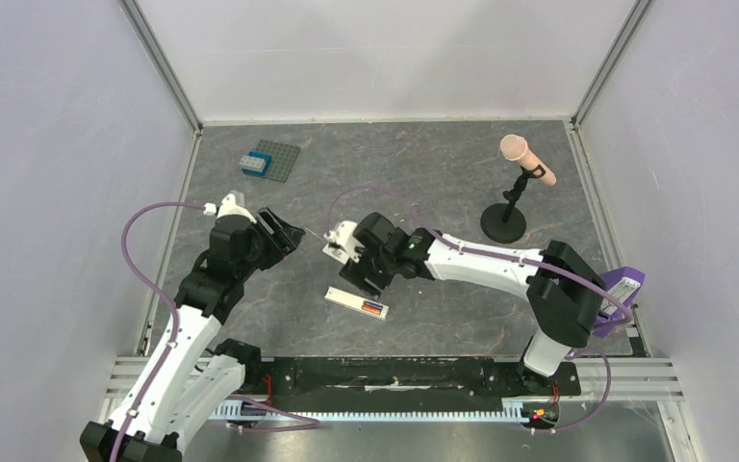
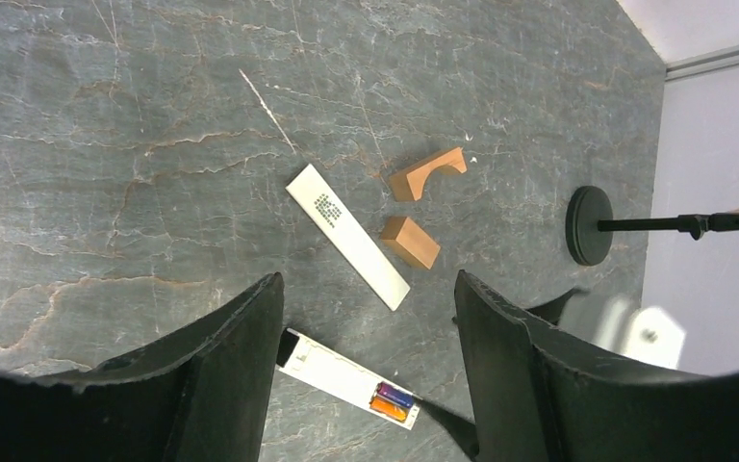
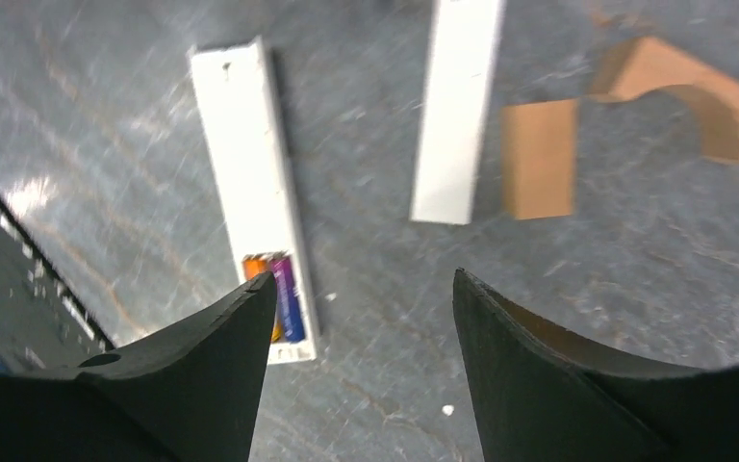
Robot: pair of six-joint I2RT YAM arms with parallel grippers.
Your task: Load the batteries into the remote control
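Right gripper [image 3: 363, 279] hangs released above the remote [image 3: 245, 154], left gripper [image 2: 368, 279] likewise wide and empty; both batteries [image 3: 281, 284] lie in its recess at lower left of the right wrist view, so loading looks done, with perhaps the separate white strip [image 3: 457, 106] to fit as cover.

A robot lab cell: plain white walls [image 1: 375, 53] in aluminium framing [image 1: 161, 65] enclose a grey marbled table [image 1: 414, 164].

Surface [image 2: 106, 144]: you are looking at grey stone-look sheet, veined, smooth, faint sheen under the light. Remote control [image 2: 342, 373]: smooth cream-white plastic, low gloss. Batteries [image 2: 394, 399]: shiny wrappers, one orange, one blue-purple. Two blocks [image 2: 410, 241]: matt orange-brown, wood-like, flat even faces. Stand base [image 2: 587, 226]: black, matt. Fingers [image 2: 221, 385] of your left gripper [image 2: 368, 279] and right gripper [image 3: 364, 274]: black plastic, matt, finely grained; edges look slightly rough.
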